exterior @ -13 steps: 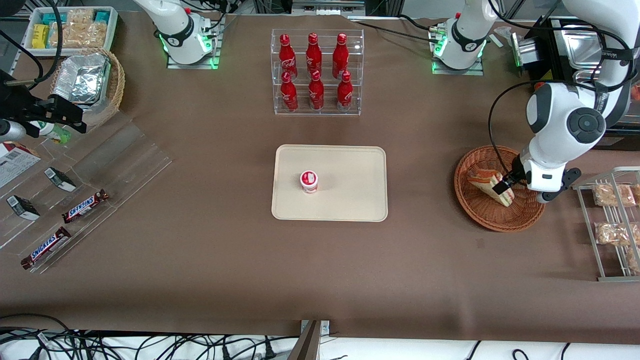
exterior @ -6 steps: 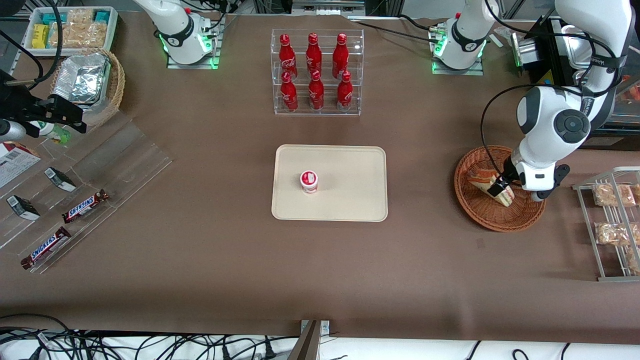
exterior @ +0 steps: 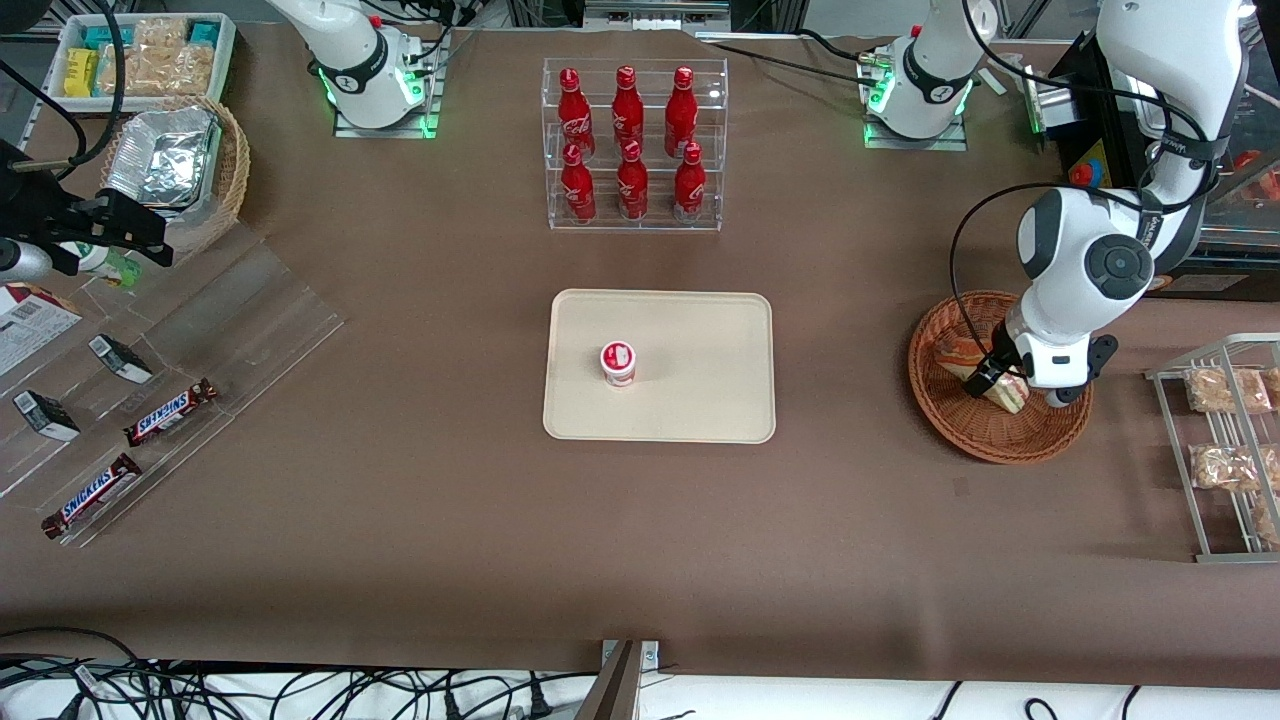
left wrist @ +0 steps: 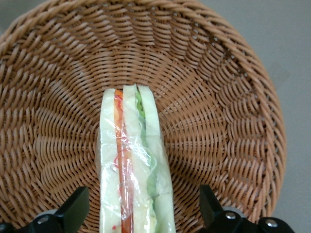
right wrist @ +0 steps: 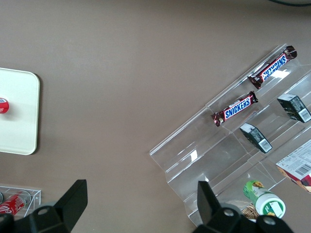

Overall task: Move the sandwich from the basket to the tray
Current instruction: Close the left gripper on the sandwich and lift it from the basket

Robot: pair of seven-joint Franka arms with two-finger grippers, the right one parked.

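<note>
The clear-wrapped sandwich (exterior: pixel 960 352) (left wrist: pixel 132 165), a white-bread wedge with red and green filling, lies in the round reddish-brown wicker basket (exterior: pixel 960 430) (left wrist: pixel 228 97) toward the working arm's end of the table. My gripper (exterior: pixel 993 377) (left wrist: pixel 143 213) hangs low over the basket, open. Its two dark fingers (left wrist: pixel 73 209) stand one on each side of the sandwich, with a gap between each finger and the wrap. The beige tray (exterior: pixel 700 330) lies mid-table and carries a small red-and-white cup (exterior: pixel 618 362).
A clear rack of red bottles (exterior: pixel 632 140) stands farther from the front camera than the tray. A wire rack with snack packets (exterior: pixel 1228 440) sits beside the basket at the table's edge. Candy bars (exterior: pixel 170 412) on clear steps lie toward the parked arm's end.
The working arm has lowered, bringing the gripper down astride the sandwich. The sandwich has stayed in the basket.
</note>
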